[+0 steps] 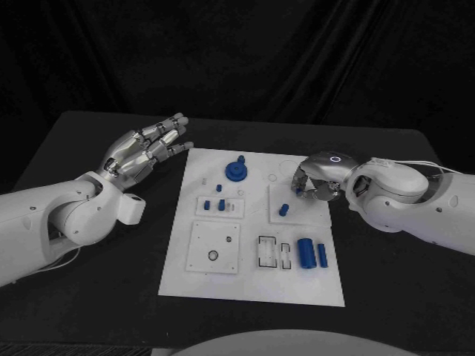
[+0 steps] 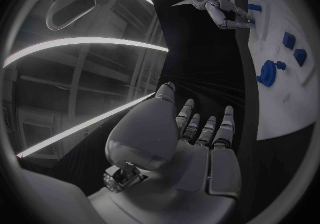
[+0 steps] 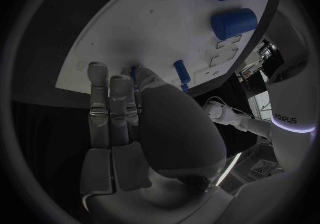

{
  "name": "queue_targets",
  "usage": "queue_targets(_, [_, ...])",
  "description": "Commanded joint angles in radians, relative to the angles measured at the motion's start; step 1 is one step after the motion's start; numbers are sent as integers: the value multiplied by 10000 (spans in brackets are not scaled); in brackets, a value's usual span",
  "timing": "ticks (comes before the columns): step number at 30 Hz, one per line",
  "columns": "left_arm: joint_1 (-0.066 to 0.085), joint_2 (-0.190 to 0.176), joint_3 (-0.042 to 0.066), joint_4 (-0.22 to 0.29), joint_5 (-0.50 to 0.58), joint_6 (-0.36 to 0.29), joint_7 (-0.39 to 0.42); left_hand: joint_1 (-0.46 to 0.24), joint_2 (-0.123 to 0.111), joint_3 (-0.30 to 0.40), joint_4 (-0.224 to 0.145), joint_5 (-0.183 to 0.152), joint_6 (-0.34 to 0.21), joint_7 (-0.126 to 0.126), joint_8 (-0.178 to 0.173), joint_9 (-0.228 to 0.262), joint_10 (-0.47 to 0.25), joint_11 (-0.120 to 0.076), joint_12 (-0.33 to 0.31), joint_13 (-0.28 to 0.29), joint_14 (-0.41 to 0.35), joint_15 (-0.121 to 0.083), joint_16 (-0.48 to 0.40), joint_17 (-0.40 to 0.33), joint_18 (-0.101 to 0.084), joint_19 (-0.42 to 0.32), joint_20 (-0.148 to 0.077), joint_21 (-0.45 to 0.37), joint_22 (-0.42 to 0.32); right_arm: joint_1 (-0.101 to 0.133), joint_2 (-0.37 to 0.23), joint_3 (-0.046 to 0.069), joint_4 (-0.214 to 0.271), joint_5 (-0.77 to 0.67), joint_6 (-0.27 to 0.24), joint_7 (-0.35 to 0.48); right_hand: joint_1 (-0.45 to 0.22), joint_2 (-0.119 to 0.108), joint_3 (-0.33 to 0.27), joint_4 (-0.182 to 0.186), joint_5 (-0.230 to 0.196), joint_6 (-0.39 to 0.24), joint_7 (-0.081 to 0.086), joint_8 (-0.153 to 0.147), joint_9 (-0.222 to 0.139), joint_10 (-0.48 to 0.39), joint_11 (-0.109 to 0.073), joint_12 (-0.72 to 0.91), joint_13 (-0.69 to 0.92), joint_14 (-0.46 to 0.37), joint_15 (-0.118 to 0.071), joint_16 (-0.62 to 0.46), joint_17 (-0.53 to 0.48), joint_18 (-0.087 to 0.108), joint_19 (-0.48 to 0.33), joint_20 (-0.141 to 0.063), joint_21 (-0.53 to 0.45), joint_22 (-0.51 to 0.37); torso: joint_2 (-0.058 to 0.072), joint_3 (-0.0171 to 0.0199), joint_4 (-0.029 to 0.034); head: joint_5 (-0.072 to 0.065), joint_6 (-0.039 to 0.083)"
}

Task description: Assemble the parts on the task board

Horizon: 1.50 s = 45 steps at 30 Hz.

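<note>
Now your right hand [image 1: 315, 180] is low over the right upper part of the task board [image 1: 254, 285], with the fingers curled down toward a small blue part [image 1: 283, 210] that lies just beside them. In the right wrist view the fingertips [image 3: 100, 74] press close together near something small and blue, but the palm hides the contact, so I cannot tell if the hand already pinches a part or only touches the board.

Your left hand [image 1: 147, 150] hovers beside the left upper edge of the board, fingers spread and holding nothing.

Further out on the board, the round blue knob [image 1: 237, 171] stands near the upper middle, some small blue pegs [image 1: 218, 202] stand in the left middle block, and two blue cylinders [image 1: 312, 253] lie side by side in the lower right, next to an empty slotted frame [image 1: 269, 252].

I think the step in hand is to take the small part by the right fingers. To do it well, please move slowly and close the fingers on its two sides evenly, because a small smooth piece can roll or slip away. Lift only when the grip is sure, and keep the left hand away from the board so it does not push other parts.
</note>
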Motion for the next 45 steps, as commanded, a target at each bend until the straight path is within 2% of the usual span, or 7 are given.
queue_targets(1, [-23, 24, 9, 4, 64, 179, 134, 121, -6, -9, -65, 79, 64, -10, 45, 12, 12, 57, 49, 16, 99, 38, 44, 15, -166, 96, 7, 66, 30, -34, -35, -3, -1, -70, -482, 48, 45, -46, 70, -14, 34, 127, -9, 50, 16, 75, -10, -49, 7, -13, 3, -44, -14, 89, 18, 61, 44, 668, -6, 5, -3, 26, 16])
queue_targets(8, [-40, 25, 9, -19, 64, 178, 118, 125, -5, -7, -72, 88, 92, -3, 50, 15, 25, 66, 72, 20, 108, 47, 53, 16, -178, 99, 6, 64, -4, 11, -205, -1, 181, -71, -1041, 135, 51, -61, 150, -52, 67, 207, -24, 66, 35, 164, -30, -85, -20, 54, -17, 61, 78, 64, 77, 46, 280, 709, -9, 3, -10, 107, 20])
queue_targets(15, [-48, 45, 9, -49, 65, 176, 99, 126, -3, -6, -73, 90, 103, 3, 52, 16, 29, 73, 78, 21, 116, 51, 58, 18, -184, 85, 4, 57, -41, 450, -498, 0, 725, -104, -1564, 255, 42, -92, 200, -76, 63, 253, -40, 67, 46, 246, -52, -108, -37, 148, -36, 210, 203, 34, 152, 31, 542, 754, -16, 0, -10, 127, 11])
queue_targets(27, [-77, 161, 9, -152, 65, 240, 34, 134, 6, 1, -82, 99, 114, 29, 56, 17, 39, 102, 90, 22, 127, 70, 71, 19, -201, 72, -4, 44, -87, 982, -515, 1, 1914, -209, -1118, 282, 46, -114, 247, -97, 57, 241, -38, 40, 43, 258, -52, -150, -59, 156, -40, 183, 181, 32, 156, 22, 556, 753, -7, -2, 6, 132, 4])
queue_targets(35, [-169, 206, 9, -208, 65, 283, 13, 139, 16, 8, -86, 102, 110, 46, 57, 16, 47, 122, 102, 24, 125, 83, 73, 18, -213, 53, -6, 31, -133, 717, 277, 1, 2149, -215, -605, 457, 60, -125, 283, -120, 75, 223, -34, 16, 35, 273, -52, -171, -70, 168, -45, 185, 183, 32, 158, 17, 566, 754, -20, 2, 12, 260, 3])
queue_targets(41, [-211, 321, 10, -262, 65, 324, -10, 146, 42, 23, -90, 104, 145, 68, 63, 20, 52, 146, 107, 24, 126, 94, 79, 17, -228, 47, -8, 23, -152, 285, 1156, 1, 1817, -299, -297, 615, 96, -149, 363, -184, 164, 218, -24, -18, 25, 299, -50, -216, -92, 183, -48, 199, 202, 27, 161, 6, 614, 761, -9, 38, -11, 385, -80])
queue_targets(45, [-220, 364, 10, -274, 65, 329, -24, 147, 47, 26, -90, 104, 155, 74, 65, 21, 53, 152, 106, 24, 124, 97, 79, 17, -232, 41, -8, 19, -167, 51, 1588, 1, 1592, -510, -73, 611, 98, -154, 378, -195, 185, 224, -23, -22, 24, 309, -49, -223, -96, 181, -49, 183, 188, 29, 155, 4, 598, 758, -24, 23, -5, 461, -146])
